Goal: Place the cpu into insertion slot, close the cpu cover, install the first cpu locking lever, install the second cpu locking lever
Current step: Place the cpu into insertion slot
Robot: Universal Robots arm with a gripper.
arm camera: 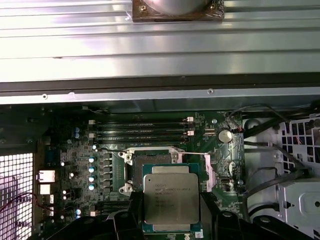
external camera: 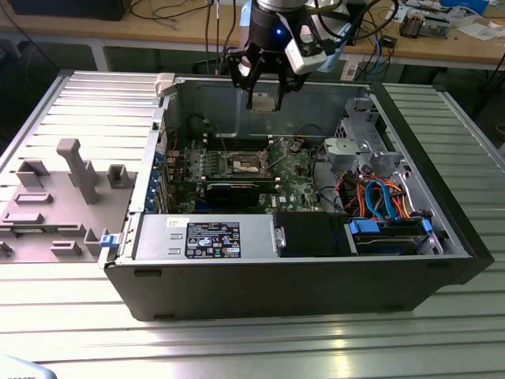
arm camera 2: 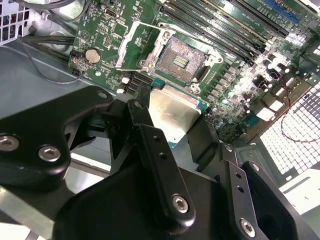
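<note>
Black end effector fingers (arm camera 2: 150, 150) fill the foreground in the second wrist view, clamped on two opposite edges of the cpu (arm camera 2: 172, 112). The chip is held flat between them with its silvery top showing. In the first wrist view the same cpu (arm camera: 171, 197) sits in the end effector (arm camera: 171, 216), with the green motherboard (arm camera: 70, 150) behind it.

In the exterior view the end effector (external camera: 263, 101) hangs at the upper middle of the frame, above the open computer case (external camera: 276, 284) and well apart from the board. The insertion slot (external camera: 246, 164) lies at the centre of the frame on the motherboard inside the case. In the second wrist view the insertion slot (arm camera 2: 180, 59) is bare, with its dark centre exposed. The cpu cover (arm camera 2: 126, 46) is swung up just beside it. A coin cell battery (arm camera 2: 93, 55) sits near the cover. The case rests on a ribbed metal surface (external camera: 237, 347), and a grey fixture tray (external camera: 55, 197) lies at the left of the frame.
</note>
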